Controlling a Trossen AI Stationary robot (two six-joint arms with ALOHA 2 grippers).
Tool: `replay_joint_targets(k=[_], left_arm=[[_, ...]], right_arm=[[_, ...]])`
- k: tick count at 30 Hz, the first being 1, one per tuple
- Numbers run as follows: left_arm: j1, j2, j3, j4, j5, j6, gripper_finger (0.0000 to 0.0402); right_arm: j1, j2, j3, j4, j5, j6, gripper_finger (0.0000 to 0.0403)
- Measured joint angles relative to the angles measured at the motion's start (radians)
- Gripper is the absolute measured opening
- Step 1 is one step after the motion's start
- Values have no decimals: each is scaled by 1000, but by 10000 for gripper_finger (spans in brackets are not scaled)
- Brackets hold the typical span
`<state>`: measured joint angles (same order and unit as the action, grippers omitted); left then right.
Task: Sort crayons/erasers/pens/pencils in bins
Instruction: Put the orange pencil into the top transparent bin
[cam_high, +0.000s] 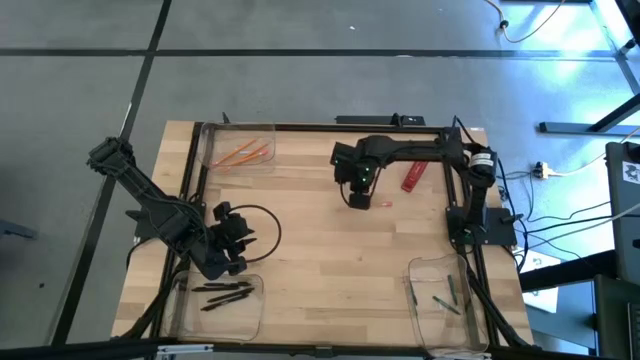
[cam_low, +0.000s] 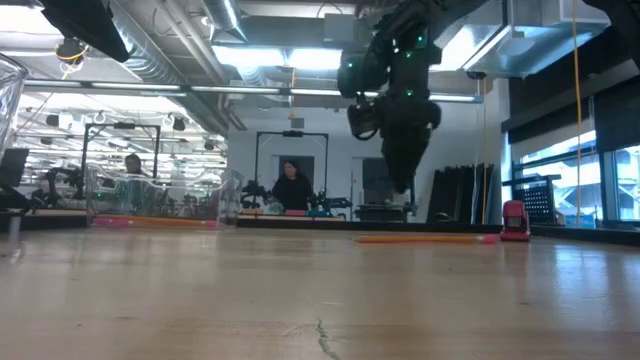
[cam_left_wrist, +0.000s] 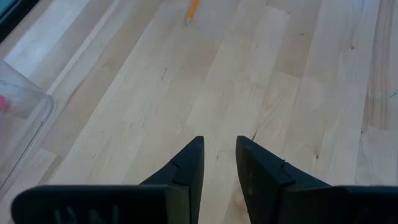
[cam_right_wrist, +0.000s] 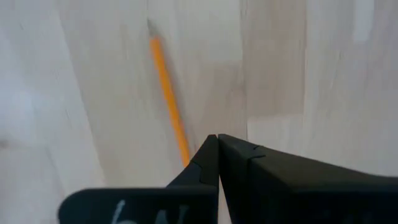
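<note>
One orange pencil (cam_right_wrist: 168, 99) lies flat on the wooden table (cam_high: 330, 270), right of centre; the low view shows this pencil (cam_low: 420, 239) resting along its whole length. My right gripper (cam_right_wrist: 216, 138) hangs shut and empty above its middle, fingers pointing down, clear of the table (cam_low: 400, 186). More pencils (cam_high: 245, 153) lie in the far-left clear bin (cam_high: 268, 165). Several black pens (cam_high: 225, 292) lie in the near-left bin (cam_high: 255, 320). My left gripper (cam_left_wrist: 219, 155) stands open over bare wood beside that bin (cam_high: 232, 240), holding nothing.
A red stapler (cam_high: 413, 177) lies at the far right, past the pencil. A third clear bin (cam_high: 420, 310) at the near right holds a few small sticks. A black frame (cam_high: 300, 127) borders the table. People sit in the room beyond (cam_low: 292, 188).
</note>
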<state>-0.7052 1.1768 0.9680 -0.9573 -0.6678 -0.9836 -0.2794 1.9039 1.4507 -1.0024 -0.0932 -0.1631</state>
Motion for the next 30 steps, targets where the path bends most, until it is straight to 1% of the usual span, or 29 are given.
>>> replay_joint_targets(k=[6, 11, 13, 17, 22, 26, 30], left_arm=[[0, 0, 0, 0, 0, 0, 85], [0, 0, 0, 0, 0, 0, 85], [0, 0, 0, 0, 0, 0, 85], [0, 0, 0, 0, 0, 4, 85], [3, 0, 0, 1, 0, 58, 85], [19, 0, 0, 4, -1, 53, 85], [30, 0, 0, 21, -1, 51, 85]], right_arm=[[57, -40, -3, -130, 93, 18, 2], [98, -109, -4, -192, 100, 73, 2], [112, -151, -30, -199, 101, 91, 2], [139, -280, -173, -164, 103, 188, 2], [165, -459, -395, 43, 103, 283, 2], [164, -522, -485, 104, 104, 353, 12], [159, -526, -531, 104, 149, 366, 28]])
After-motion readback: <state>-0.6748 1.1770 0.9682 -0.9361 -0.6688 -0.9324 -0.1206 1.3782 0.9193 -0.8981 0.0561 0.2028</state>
